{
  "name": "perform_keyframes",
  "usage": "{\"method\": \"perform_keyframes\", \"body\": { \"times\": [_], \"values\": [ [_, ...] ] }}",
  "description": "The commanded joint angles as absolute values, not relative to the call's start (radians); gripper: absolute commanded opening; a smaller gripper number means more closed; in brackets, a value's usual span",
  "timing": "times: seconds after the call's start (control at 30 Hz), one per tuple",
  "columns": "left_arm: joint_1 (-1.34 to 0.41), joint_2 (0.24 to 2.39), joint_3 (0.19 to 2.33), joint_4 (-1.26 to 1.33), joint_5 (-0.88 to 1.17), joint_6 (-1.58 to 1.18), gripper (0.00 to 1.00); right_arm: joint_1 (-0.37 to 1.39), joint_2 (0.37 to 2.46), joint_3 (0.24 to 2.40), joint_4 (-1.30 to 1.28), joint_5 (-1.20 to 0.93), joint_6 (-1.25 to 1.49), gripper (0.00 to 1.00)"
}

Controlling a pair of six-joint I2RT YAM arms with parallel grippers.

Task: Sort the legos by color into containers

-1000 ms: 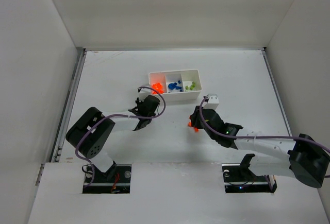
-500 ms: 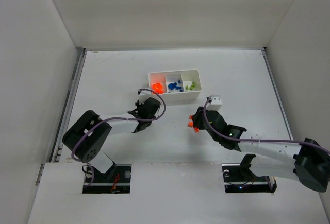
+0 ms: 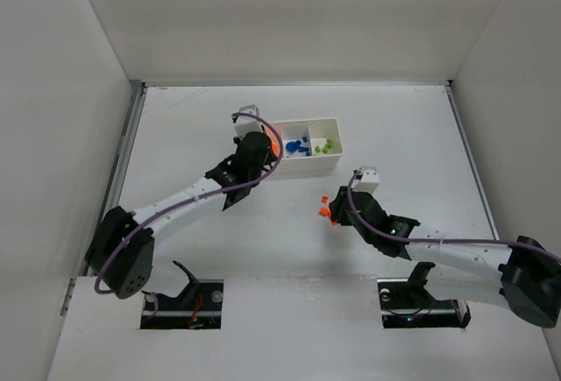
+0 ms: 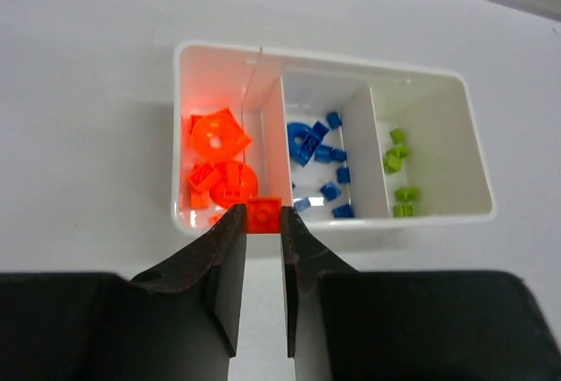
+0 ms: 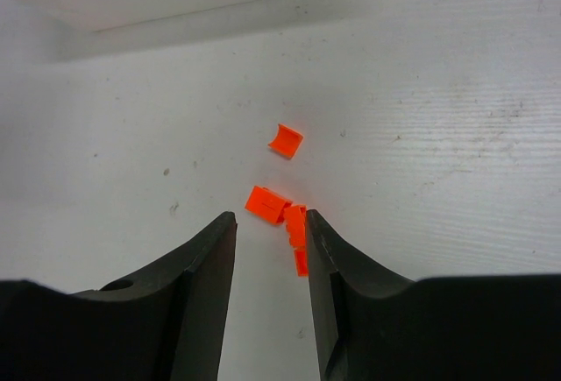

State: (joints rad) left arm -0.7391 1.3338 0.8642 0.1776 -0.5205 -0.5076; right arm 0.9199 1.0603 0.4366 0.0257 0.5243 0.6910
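My left gripper is shut on a small orange lego, held above the near wall of the white tray, at the divider between the left and middle containers. The left container holds orange legos, the middle one blue legos, the right one yellow-green legos. In the top view the left gripper hangs over the tray's left end. My right gripper stands open low over the table, with loose orange legos at its fingertips and one a little farther off.
The loose orange legos lie on the white table in front of the tray, right of centre. White walls close in the table at the back and on both sides. The right arm stretches in from the lower right.
The left gripper closed on the orange lego, then the arm reached away from the base and carried it to the tray's left end. The right gripper has barely shifted.
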Motion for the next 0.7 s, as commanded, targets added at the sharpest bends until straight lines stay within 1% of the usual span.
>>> {"method": "perform_keyframes", "body": {
  "times": [0.0, 0.17, 0.33, 0.43, 0.67],
  "values": [
    [-0.683, 1.455, 0.94, 0.232, -0.471, -0.498, 0.12, 0.932, 1.092, 0.449, -0.029, 0.541, 0.729, 0.44],
    [-0.642, 1.609, 1.04, 0.242, -0.466, -0.494, 0.16, 0.964, 1.14, 0.457, -0.098, 0.535, 0.796, 0.5],
    [-0.639, 1.644, 1.051, 0.253, -0.471, -0.499, 0.3, 0.987, 1.195, 0.474, -0.101, 0.543, 0.804, 0.51],
    [-0.651, 1.609, 1.033, 0.256, -0.471, -0.499, 0.36, 0.987, 1.227, 0.5, -0.098, 0.535, 0.779, 0.51],
    [-0.714, 1.433, 0.885, 0.307, -0.509, -0.492, 0.37, 0.956, 1.337, 0.56, -0.112, 0.534, 0.744, 0.49]
  ]
}}
